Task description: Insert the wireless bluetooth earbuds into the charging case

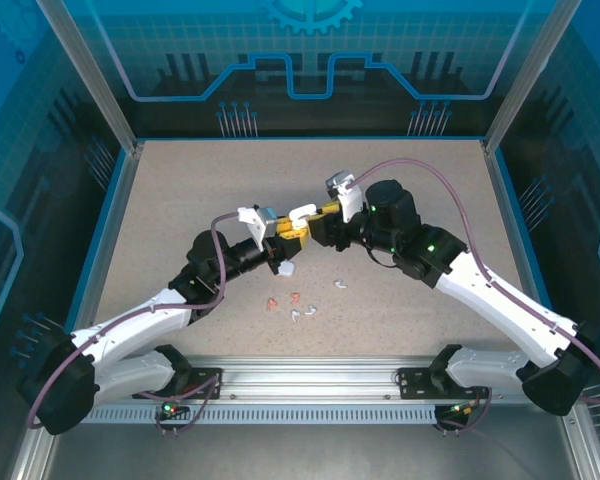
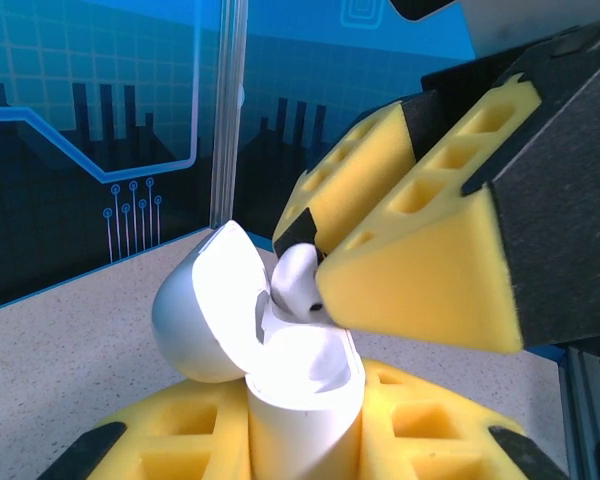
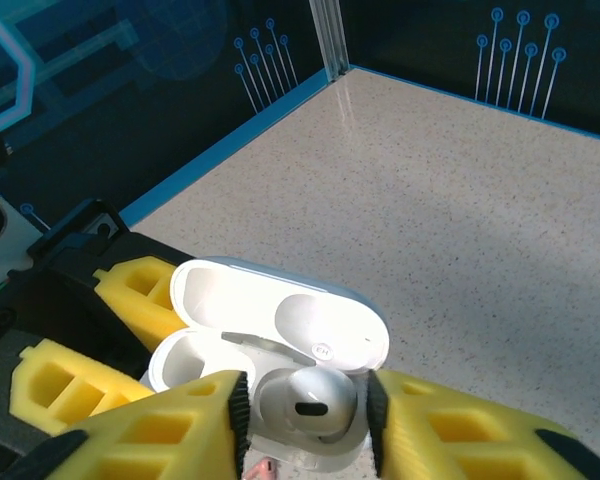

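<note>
Speckled beige tabletop [image 1: 180, 190], blue printed panels round it. Mid-tabletop the two arms meet nose to nose. The left hand [image 2: 302, 452] is clamped on the charging case [image 2: 305, 395] and holds it up w/ the lid [image 2: 205, 310] flipped open. The right hand [image 3: 307, 425] has a white earbud [image 2: 296, 280] between its yellow fingers [image 2: 420, 290]. The bud's head shows above the case mouth, stem apparently down in one well; the other well looks empty. The fingers sit v. close either side of it; whether they pinch it or merely flank it, can't tell.

Risks, my read:
- If the bud isn't square to its well, letting go could tip it onto the rim and off to the tabletop.
- Pushing harder could twist the case in the left hand, or nudge the lid down onto the fingers.
- A wrong-side well means it won't seat.

Count:
- 1 open case, in hand.
- 1 white lump [image 1: 286, 268] below the hands, maybe a 2nd case; too small to say.
- 1 earbud at the case.
- Loose on the tabletop: 2 salmon-red earbuds [image 1: 271, 303] and approx 3 white earbuds [image 1: 340, 283].
</note>
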Tool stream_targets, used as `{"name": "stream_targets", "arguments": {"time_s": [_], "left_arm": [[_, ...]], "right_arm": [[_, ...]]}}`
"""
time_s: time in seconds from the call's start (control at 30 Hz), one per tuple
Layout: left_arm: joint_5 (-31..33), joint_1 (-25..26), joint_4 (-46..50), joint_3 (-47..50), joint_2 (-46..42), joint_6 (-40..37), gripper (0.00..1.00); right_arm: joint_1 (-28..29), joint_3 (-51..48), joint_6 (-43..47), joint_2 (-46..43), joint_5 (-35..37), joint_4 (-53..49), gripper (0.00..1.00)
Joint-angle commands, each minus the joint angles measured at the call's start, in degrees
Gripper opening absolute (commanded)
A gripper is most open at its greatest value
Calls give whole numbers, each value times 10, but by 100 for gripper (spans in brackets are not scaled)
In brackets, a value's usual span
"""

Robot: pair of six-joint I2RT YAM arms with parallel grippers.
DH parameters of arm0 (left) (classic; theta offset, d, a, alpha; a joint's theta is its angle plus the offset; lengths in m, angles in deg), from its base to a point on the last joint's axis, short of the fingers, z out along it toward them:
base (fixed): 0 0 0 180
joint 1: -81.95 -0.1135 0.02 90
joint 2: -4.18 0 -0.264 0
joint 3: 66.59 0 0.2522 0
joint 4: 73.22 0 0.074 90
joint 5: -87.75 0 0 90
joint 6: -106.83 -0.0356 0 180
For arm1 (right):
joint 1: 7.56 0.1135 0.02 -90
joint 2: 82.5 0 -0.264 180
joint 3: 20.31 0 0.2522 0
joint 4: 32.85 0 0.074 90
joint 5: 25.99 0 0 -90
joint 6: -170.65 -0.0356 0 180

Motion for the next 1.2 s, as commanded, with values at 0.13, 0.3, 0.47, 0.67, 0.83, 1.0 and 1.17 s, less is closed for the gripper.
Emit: {"name": "stream_targets", "arguments": {"time_s": [0.13, 0.3, 0.47, 0.67, 0.83, 1.0, 1.17], "left_arm": [[6, 3, -23, -14, 5, -12, 0], [3, 3, -30, -8, 5, -26, 0], [0, 3, -54, 2, 4, -39, 0], [7, 3, -63, 7, -17, -71, 0], [2, 3, -55, 9, -40, -99, 0], [3, 3, -40, 9, -60, -108, 0], [5, 3, -31, 14, -76, -99, 0]], "right_arm": [[-26, 18, -47, -41, -44, -6, 61], [-50, 30, -60, -72, -46, -25, 75], [-64, 37, -47, -89, -3, -95, 76], [-75, 19, -87, -93, 86, -224, 74], [-74, -31, -137, -91, 87, -277, 70], [-62, -103, -178, -71, 60, -276, 70], [-22, -135, -182, 26, 48, -256, 70]]}}
